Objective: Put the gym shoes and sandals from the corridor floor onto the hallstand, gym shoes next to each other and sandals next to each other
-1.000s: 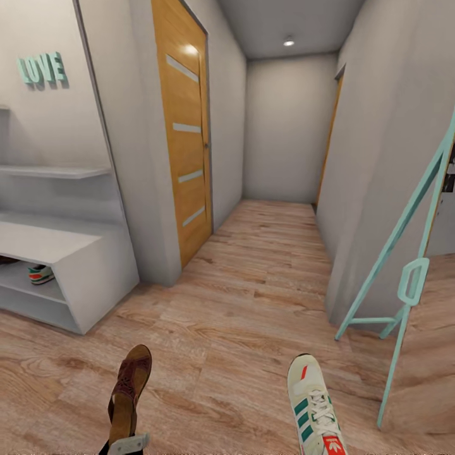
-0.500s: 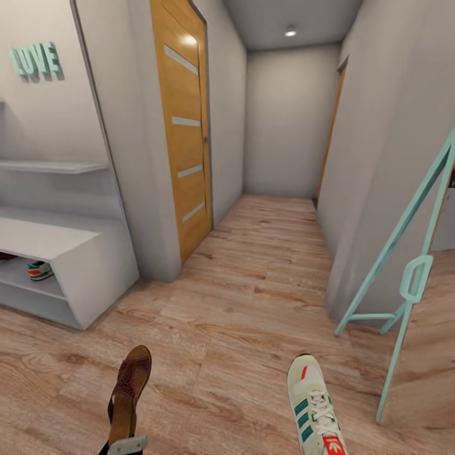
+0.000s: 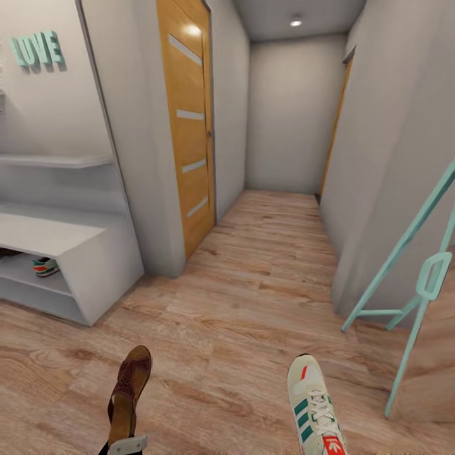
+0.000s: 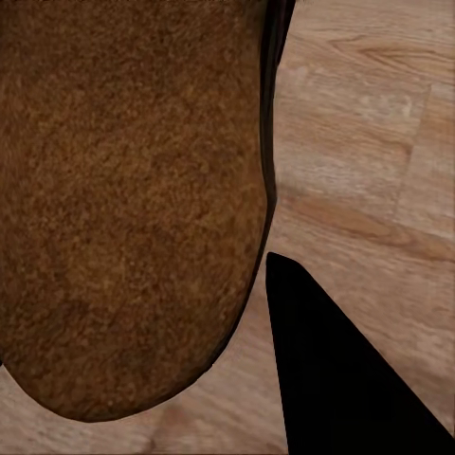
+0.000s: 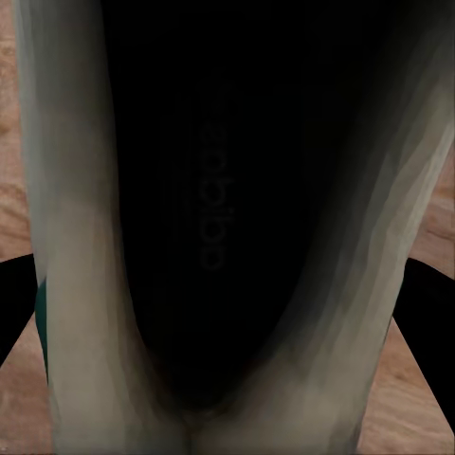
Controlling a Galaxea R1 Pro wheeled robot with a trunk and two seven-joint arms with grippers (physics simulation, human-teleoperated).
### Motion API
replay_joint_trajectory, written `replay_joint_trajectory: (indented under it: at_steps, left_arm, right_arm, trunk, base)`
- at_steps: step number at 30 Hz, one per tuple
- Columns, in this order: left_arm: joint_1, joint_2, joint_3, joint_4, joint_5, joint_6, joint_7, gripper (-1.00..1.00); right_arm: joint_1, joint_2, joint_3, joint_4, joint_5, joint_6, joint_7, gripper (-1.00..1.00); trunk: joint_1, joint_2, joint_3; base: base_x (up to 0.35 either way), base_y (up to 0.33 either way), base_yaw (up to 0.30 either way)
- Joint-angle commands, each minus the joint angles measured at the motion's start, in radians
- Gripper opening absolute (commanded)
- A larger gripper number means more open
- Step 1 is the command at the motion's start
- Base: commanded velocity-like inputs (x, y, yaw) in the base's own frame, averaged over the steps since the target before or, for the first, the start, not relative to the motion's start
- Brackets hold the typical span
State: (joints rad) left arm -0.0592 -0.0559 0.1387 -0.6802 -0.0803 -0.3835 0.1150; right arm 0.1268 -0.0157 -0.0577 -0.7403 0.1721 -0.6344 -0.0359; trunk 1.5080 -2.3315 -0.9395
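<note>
here we hold one sandal (image 3: 128, 392) on the left side and one gym shoe (image 3: 315, 407) on the right, both raised above the floor (image 3: 253, 297) at the near edge of the head view. the sandal is dark brown with a grainy, suede-like insole and a rounded toe; it points away from us. in the left wrist view its tan insole (image 4: 128, 199) has a coarse matte texture, and a black finger (image 4: 341, 370) lies beside it. a light metal buckle of the sandal's strap (image 3: 128, 445) shows at the heel.

the gym shoe is cream white, with green side stripes, white laces and a red tab near the toe. in the right wrist view we look into its dark, smooth opening (image 5: 227, 209) between pale padded walls; black finger edges (image 5: 17, 303) flank it on both sides. we cannot tell from these views how the right gripper's jaws stand.

the hallstand (image 3: 63, 253) stands at far left: a light grey, flat-faced bench with an open slot and a plain shelf above. a second gym shoe (image 3: 45, 266) lies inside the slot, green and orange sole showing. the floor is light brown wood-grain plank. a mint green frame (image 3: 411, 253) of thin bars leans against the right wall.
</note>
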Motion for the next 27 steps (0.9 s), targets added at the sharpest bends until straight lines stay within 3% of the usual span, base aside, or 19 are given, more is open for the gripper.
replay_joint_trajectory:
  at_steps: [1, 27]
  left_arm:
    - [-0.001, -0.001, 0.003, 0.001, -0.012, -0.002, 0.005, -1.0]
    - [-0.001, 0.0, 0.007, -0.002, -0.011, 0.0, 0.006, -1.0]
  right_arm:
    - [0.0, 0.0, -0.003, -0.002, 0.01, -0.001, -0.004, -1.0]
    - [0.0, 0.011, -0.001, -0.015, 0.009, -0.001, -0.005, -1.0]
  trunk:
    - [0.0, 0.0, -0.002]
    - [0.0, 0.0, -0.024]
  base:
    - [0.0, 0.29, 0.0]
    - [0.0, 0.301, 0.0]
